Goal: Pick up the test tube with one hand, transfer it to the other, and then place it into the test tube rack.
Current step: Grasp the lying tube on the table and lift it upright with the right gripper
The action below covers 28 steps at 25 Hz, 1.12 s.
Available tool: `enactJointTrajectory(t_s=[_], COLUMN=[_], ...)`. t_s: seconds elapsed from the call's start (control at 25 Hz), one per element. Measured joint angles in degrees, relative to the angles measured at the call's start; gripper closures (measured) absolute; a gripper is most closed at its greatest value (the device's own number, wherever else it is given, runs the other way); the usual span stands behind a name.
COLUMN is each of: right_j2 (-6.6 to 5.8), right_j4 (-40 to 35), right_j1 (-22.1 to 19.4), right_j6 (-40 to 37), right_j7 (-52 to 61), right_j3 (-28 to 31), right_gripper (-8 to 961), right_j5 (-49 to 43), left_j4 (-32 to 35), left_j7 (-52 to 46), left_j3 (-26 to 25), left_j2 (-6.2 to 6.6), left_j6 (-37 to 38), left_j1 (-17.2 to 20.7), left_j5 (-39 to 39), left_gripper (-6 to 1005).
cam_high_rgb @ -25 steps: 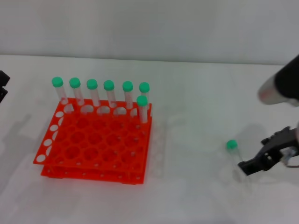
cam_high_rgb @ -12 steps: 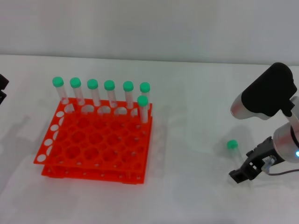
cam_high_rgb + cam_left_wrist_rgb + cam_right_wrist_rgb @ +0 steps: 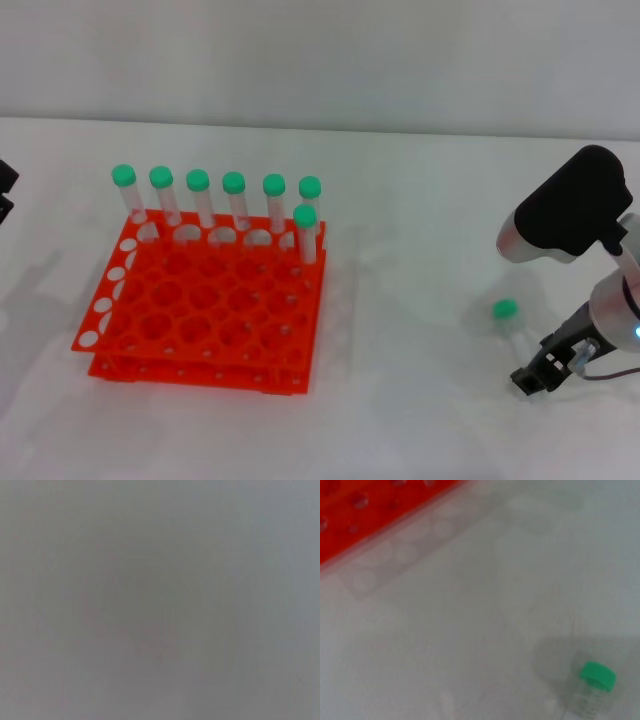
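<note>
Left of the test tube rack [image 3: 205,303], the left end effector [image 3: 6,190] is a dark sliver at the picture's edge, unmoved since half a second ago; I cannot tell whether it is spread or pressed together. Seven green-capped tubes [image 3: 234,205] stand in the rack's far rows as before. Right of the rack, well apart, the test tube [image 3: 509,325] lies on the white tabletop [image 3: 400,200], its green cap pointing away from the robot. The right end effector [image 3: 531,380] has lowered toward the tabletop, now just beside the tube's near end; its fingers' spread is unclear. No writing is legible, only faint marks on the tube [image 3: 590,690].
</note>
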Motion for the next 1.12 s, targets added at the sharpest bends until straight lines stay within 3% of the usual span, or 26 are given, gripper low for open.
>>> enactJointTrajectory(t_s=[0.64, 0.76, 1.12], right_j2=[-0.11, -0.18, -0.37], right_j4=[1.31, 1.33, -1.14], right_j1=[0.69, 0.98, 0.48], right_j6=[1.41, 1.68, 0.59], right_j7=[-0.29, -0.55, -2.03], right_j3=[-0.83, -0.82, 2.16], right_gripper=[555, 751, 762], right_j5=[-2.11, -2.17, -2.25], left_j4=[-0.12, -0.13, -0.05], left_j7=[-0.08, -0.09, -0.82], left_j3=[0.15, 0.07, 0.18], left_j2=[-0.37, -0.40, -0.37], left_j6=[-0.02, -0.01, 0.02], left_j1=[0.00, 0.00, -0.19], left_j5=[0.00, 0.00, 0.00], left_gripper=[308, 309, 310])
